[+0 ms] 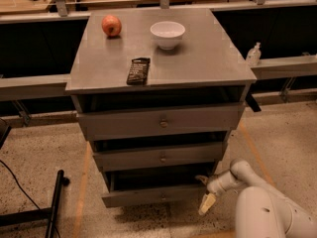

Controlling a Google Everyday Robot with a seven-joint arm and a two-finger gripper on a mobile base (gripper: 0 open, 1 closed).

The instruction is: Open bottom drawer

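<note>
The bottom drawer (148, 196) is the lowest and narrowest grey front of the cabinet (79, 83), and it stands pulled out a little, with a dark gap above it. My gripper (204, 191) is at the drawer's right end, low near the floor, reaching in from the lower right. Its fingers are apart: a cream fingertip (207, 203) hangs just past the drawer's right corner, and the other sits higher by the gap. Nothing is held between them.
Above are the mid-sized drawer (161, 156) and the widest drawer (159, 121), both slightly out. On the cabinet top lie an apple (111, 25), a white bowl (167, 33) and a dark snack bar (138, 71). A black stand (53, 202) lies on the floor at left.
</note>
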